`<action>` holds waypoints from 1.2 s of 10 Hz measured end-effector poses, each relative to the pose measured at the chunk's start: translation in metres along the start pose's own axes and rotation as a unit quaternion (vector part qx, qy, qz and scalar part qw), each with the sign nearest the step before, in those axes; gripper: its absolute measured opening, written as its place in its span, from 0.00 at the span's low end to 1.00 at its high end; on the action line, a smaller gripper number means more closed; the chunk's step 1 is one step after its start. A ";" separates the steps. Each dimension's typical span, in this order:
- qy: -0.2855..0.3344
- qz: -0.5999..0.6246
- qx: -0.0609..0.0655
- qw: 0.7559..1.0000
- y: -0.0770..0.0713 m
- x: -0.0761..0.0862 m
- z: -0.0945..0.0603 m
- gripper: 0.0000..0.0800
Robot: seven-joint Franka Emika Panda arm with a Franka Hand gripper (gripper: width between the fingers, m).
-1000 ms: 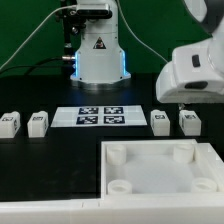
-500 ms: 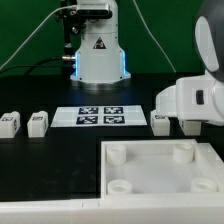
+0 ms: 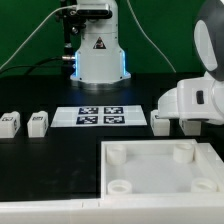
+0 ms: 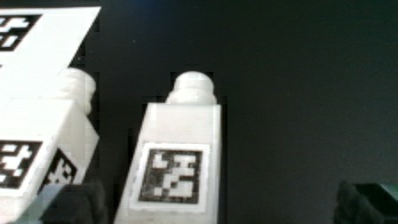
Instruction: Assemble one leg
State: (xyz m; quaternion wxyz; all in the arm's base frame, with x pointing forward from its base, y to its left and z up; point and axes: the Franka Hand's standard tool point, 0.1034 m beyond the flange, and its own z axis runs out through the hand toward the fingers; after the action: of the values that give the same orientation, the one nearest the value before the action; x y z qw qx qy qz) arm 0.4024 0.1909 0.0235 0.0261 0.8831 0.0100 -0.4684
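Four small white legs show in the exterior view: two at its left and two right of the marker board. My gripper is low over the table just right of the third leg, and the arm hides the top of the fourth. In the wrist view a leg with a square tag lies between my dark fingertips, nearer to one of them. A second leg lies beside it. My gripper is open and holds nothing.
The large white panel with round corner sockets lies at the front. The marker board lies mid-table, and its corner shows in the wrist view. The robot base stands behind it.
The arm came down over the rightmost leg, which is now partly hidden. It has barely moved in the last half second.
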 end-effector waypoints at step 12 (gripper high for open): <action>0.001 0.001 0.003 1.000 0.005 0.009 0.013 0.46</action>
State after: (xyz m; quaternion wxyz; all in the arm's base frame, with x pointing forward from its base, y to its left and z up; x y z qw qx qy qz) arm 0.3973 0.1852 0.0089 0.0244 0.8835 0.0077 -0.4677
